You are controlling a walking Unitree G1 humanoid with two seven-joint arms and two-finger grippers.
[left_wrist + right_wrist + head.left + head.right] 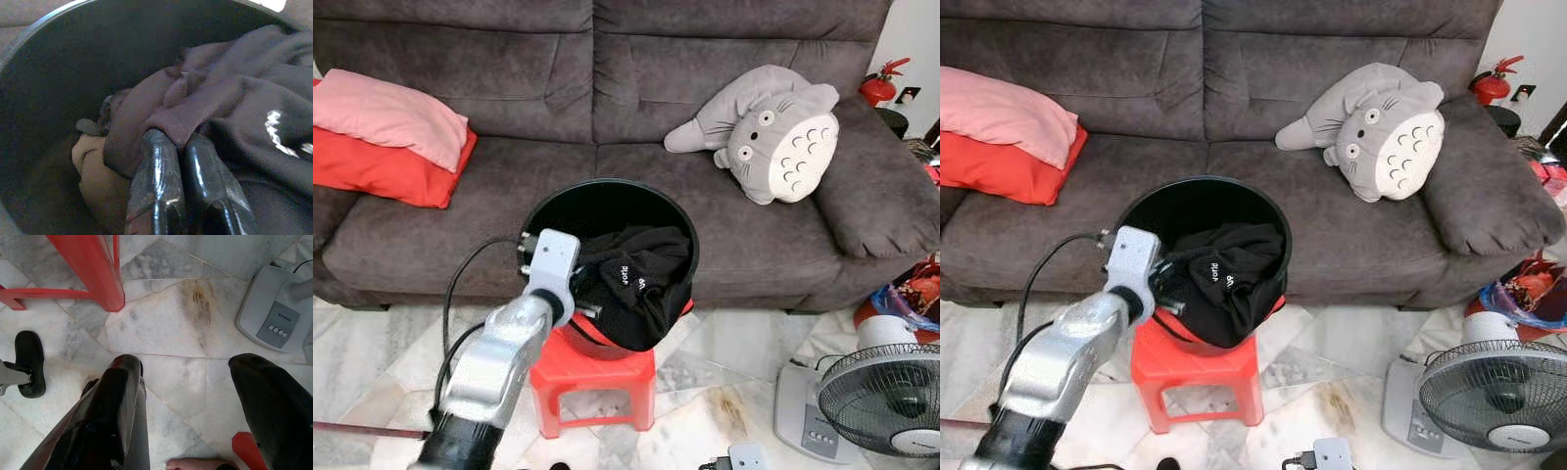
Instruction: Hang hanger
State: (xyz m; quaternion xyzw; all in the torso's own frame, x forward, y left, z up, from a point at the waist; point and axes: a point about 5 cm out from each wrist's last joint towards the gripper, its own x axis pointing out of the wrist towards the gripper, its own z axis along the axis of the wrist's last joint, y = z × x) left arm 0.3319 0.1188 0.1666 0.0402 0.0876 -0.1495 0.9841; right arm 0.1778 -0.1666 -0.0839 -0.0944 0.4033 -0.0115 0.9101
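Down by the marble floor the right gripper hangs idle with its two black fingers spread wide apart, above pale tiles, near a red stool leg and the grey base of a fan. Someone's bare toes show at the edge beneath it. A little further in, the red stool carries a black bucket, and a black garment with small white lettering spills over the bucket's front rim. The left gripper reaches into the bucket from the robot's left, its fingers pressed together and pinching a fold of that dark cloth. Something tan lies lower in the bucket beside the garment; I can't tell what it is, and I can't make out a hanger among the fabric. To the right stands the fan on the floor. Behind everything runs a grey sofa, with pink and red cushions at its left end and a grey plush toy at its right.
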